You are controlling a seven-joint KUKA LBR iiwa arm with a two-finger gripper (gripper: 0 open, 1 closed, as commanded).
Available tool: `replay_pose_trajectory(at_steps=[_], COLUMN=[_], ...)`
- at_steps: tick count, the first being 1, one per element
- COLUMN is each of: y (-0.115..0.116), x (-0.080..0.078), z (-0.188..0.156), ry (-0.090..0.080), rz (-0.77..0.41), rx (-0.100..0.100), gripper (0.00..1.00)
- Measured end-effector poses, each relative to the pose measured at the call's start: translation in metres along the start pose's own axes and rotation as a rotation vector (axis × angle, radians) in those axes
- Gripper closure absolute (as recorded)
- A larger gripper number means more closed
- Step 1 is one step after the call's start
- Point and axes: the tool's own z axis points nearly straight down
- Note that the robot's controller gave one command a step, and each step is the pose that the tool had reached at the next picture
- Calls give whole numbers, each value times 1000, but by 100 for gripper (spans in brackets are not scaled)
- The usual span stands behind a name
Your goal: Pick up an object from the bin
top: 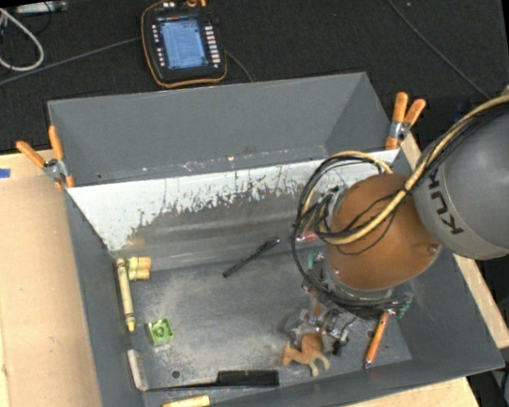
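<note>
Easily could knock the tan toy [305, 353] sideways or catch the orange pen [376, 337] just beside it, both crowded near the bin's [225, 136] front right corner. Reaching in from the right edge, pointed steeply down, with gripper [322, 328] low over the toy, perhaps touching. Cannot tell whether clenched or released.

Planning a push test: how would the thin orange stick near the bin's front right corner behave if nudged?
The orange stick looks slim and straight, so probably stiff and light. Its pencil-like shape suggests it could roll if pushed sideways. Lying on the smooth metal floor of the bin beside the gripper, it may also slide easily.
</note>
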Motion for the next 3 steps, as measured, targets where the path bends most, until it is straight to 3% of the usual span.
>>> replay_pose_trajectory(at_steps=[3], y=[2], x=[0], z=[-43], ry=[0], rz=[4], rx=[-3], gripper=[100])
